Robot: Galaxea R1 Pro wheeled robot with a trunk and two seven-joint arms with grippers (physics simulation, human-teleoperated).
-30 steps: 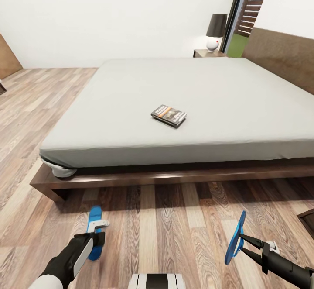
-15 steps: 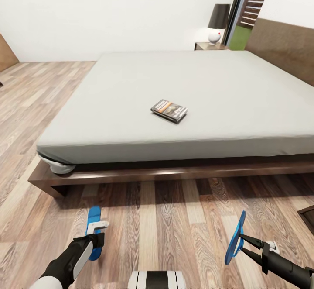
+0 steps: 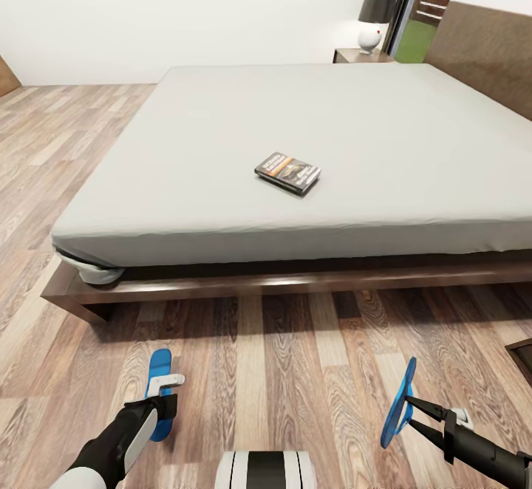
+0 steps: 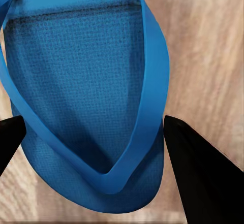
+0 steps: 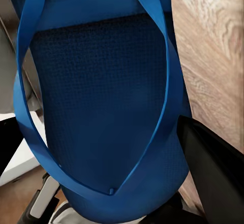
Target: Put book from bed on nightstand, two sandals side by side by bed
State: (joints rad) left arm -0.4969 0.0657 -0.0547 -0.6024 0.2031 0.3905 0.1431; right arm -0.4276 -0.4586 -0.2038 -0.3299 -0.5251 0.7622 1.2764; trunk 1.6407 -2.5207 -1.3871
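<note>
The book (image 3: 288, 173) lies flat near the middle of the grey mattress of the bed (image 3: 222, 127). A dark nightstand (image 3: 357, 55) stands at the bed's far corner by the headboard. My left gripper (image 3: 164, 394) is shut on one blue sandal (image 3: 159, 366), held level and low over the floor in front of the bed. In the left wrist view that sandal (image 4: 86, 56) sits between the black fingers (image 4: 203, 173). My right gripper (image 3: 408, 410) is shut on the other sandal (image 3: 401, 393), held on edge; the right wrist view shows its sole (image 5: 101, 82) close up.
A lamp (image 3: 377, 12) with a dark shade stands on the far nightstand. The corner of another dark cabinet (image 3: 521, 356) shows at the right edge. Wood-plank floor (image 3: 281, 371) runs between me and the bed frame (image 3: 258, 286). A window is behind the lamp.
The whole picture has shifted: the bed and book sit slightly higher and the bed looks wider, so the camera has moved. Both grippers keep their sandals in the same place in view.
</note>
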